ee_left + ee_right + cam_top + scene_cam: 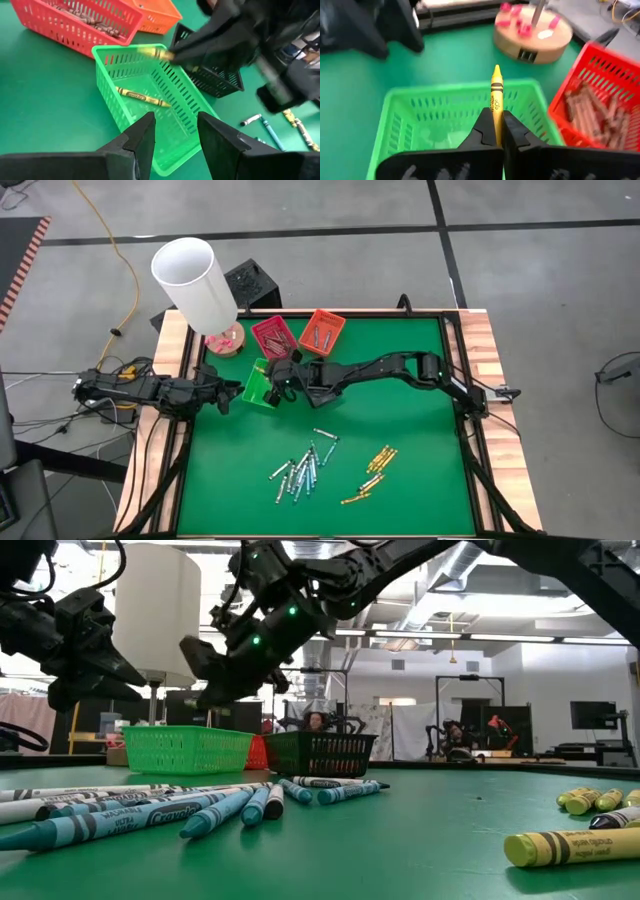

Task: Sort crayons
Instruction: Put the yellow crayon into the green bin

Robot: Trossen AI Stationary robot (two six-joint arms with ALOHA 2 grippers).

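Loose crayons (305,470): blue and white ones are spread at 6 o'clock on the green table (400,420), yellow ones at 5.
Right gripper (496,131): pinched on a yellow crayon (496,100) over the green tray (395,120).
Green tray contents: 1 yellow crayon (142,96).
Left gripper (175,132): spread, beside the tray at 9 o'clock.

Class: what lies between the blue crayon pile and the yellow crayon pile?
High view: only bare green mat separates blue crayons from yellow crayons.

One crayon (142,96) lies in the nearest tray (175,125), with three other trays (321,332) just behind it.
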